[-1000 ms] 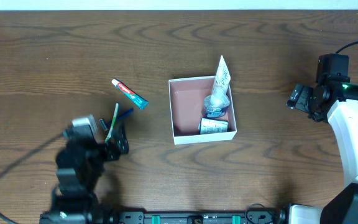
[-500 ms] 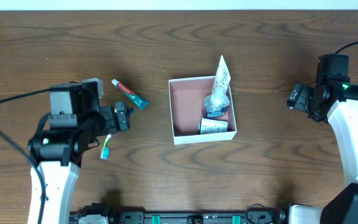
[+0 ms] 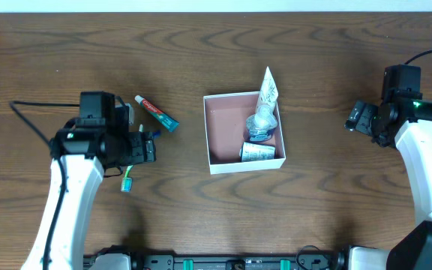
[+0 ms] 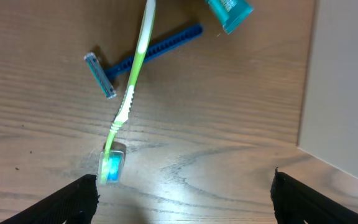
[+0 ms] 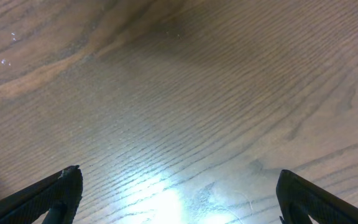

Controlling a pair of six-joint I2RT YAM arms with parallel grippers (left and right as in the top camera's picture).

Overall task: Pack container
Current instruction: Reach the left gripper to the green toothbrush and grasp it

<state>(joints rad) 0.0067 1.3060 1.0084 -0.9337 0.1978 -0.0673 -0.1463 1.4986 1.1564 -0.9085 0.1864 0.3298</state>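
Observation:
The container (image 3: 225, 132), a square white box with a pinkish-brown inside, sits mid-table and holds a white tube (image 3: 267, 88), a clear bottle (image 3: 260, 124) and another small item (image 3: 257, 152). Its white wall shows at the right of the left wrist view (image 4: 347, 87). My left gripper (image 3: 147, 146) is open and empty, hovering over a green toothbrush (image 4: 129, 99) with a blue-capped head (image 3: 127, 183) and a blue razor (image 4: 157, 45). A toothpaste tube (image 3: 156, 112) lies just beyond; its teal end shows in the left wrist view (image 4: 230, 11). My right gripper (image 3: 360, 118) is open and empty at the far right.
The left gripper's fingers (image 4: 185, 199) are spread wide above bare wood, between the toothbrush head and the container wall. The right wrist view shows only bare wooden table between its open fingers (image 5: 179, 199).
My left arm has moved lower above the toothbrush and razor. The items and the right arm have not moved.

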